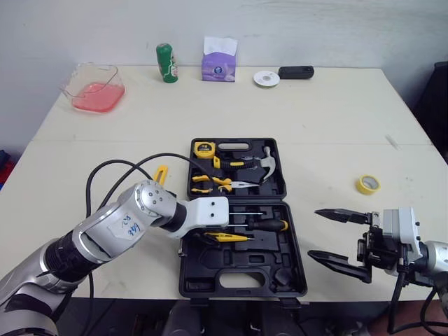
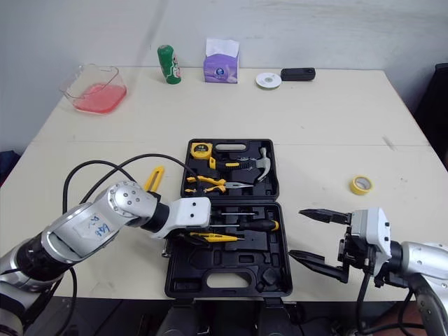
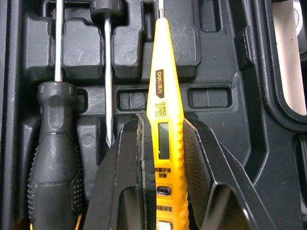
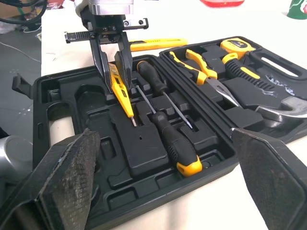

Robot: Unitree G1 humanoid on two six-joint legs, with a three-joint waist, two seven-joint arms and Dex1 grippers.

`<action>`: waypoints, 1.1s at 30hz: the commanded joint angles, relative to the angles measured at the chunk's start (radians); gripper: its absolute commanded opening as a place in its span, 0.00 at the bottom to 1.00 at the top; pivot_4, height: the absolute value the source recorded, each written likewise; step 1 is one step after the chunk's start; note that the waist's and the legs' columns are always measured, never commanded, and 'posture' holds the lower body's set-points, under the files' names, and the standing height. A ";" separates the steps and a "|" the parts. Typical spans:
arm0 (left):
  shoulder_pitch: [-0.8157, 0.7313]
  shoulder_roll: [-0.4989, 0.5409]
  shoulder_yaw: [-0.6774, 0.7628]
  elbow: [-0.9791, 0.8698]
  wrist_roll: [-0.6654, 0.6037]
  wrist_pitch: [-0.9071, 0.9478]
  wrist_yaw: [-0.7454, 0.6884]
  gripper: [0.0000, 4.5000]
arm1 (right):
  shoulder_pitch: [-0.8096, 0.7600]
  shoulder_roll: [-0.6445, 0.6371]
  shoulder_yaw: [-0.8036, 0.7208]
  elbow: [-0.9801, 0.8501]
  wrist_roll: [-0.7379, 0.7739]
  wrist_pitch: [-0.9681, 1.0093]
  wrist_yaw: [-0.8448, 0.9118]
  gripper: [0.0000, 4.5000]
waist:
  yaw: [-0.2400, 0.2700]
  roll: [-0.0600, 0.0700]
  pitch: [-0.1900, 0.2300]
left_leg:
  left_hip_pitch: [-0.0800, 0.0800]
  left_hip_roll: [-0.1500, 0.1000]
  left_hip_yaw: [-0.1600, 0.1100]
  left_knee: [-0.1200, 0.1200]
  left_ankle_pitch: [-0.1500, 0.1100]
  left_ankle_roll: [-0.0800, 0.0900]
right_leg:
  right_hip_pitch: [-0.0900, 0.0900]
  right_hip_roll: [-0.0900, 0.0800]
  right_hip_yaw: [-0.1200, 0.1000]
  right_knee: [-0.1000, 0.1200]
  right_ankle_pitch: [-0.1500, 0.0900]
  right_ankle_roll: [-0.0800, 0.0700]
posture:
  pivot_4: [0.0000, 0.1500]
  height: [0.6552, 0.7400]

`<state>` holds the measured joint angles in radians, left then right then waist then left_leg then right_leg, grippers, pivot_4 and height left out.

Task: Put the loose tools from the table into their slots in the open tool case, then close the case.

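Observation:
The black tool case (image 1: pixel 210 276) lies open in the middle of the table, near the front. My left gripper (image 3: pixel 163 120) is shut on a yellow tester pen (image 3: pixel 165 96) and holds it low over the near half of the case, beside two black-handled screwdrivers (image 1: pixel 262 225) seated in their slots. The far half holds a hammer (image 1: pixel 264 162), pliers (image 1: pixel 210 183) and a tape measure (image 1: pixel 204 148). A yellow utility knife (image 1: pixel 161 174) lies on the table left of the case. My right gripper (image 1: pixel 313 234) hangs open and empty just right of the case.
A yellow tape roll (image 1: pixel 368 184) lies right of the case. Along the back edge stand a pink container (image 1: pixel 94 89), a green can (image 1: pixel 166 63), a tissue box (image 1: pixel 220 59), a white disc (image 1: pixel 267 78) and a black device (image 1: pixel 296 72). My left arm's black cable (image 1: pixel 119 168) loops above the table.

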<state>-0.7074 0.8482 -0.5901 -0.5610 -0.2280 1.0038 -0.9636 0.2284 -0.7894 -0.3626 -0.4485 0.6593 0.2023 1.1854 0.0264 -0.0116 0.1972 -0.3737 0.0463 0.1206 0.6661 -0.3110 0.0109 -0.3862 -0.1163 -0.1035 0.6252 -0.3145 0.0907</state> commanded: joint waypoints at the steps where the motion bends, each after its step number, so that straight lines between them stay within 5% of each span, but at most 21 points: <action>1: -0.035 0.017 -0.006 0.029 0.049 0.010 0.008 0.11 | -0.014 -0.006 0.000 -0.042 0.023 0.012 -0.011 1.00 | 0.000 0.000 0.000 | 0.000 0.000 0.000 0.000 0.000 0.000 | 0.000 0.000 0.000 0.000 0.000 0.000 | 1.00 1.00; 33: -0.045 -0.022 -0.043 0.054 0.068 -0.024 -0.052 0.11 | -0.040 -0.007 0.010 -0.053 0.018 0.045 -0.027 1.00 | 0.000 0.000 0.000 | -0.001 0.000 0.001 0.001 0.000 0.000 | -0.001 0.000 0.000 0.001 0.000 0.000 | 1.00 1.00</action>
<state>-0.7458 0.8261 -0.6164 -0.5277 -0.1886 0.9760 -1.0182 0.1880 -0.7894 -0.3486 -0.4691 0.6592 0.2448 1.1577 0.0259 -0.0117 0.1973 -0.3744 0.0461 0.1213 0.6668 -0.3109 0.0110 -0.3873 -0.1157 -0.1031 0.6261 -0.3145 0.0907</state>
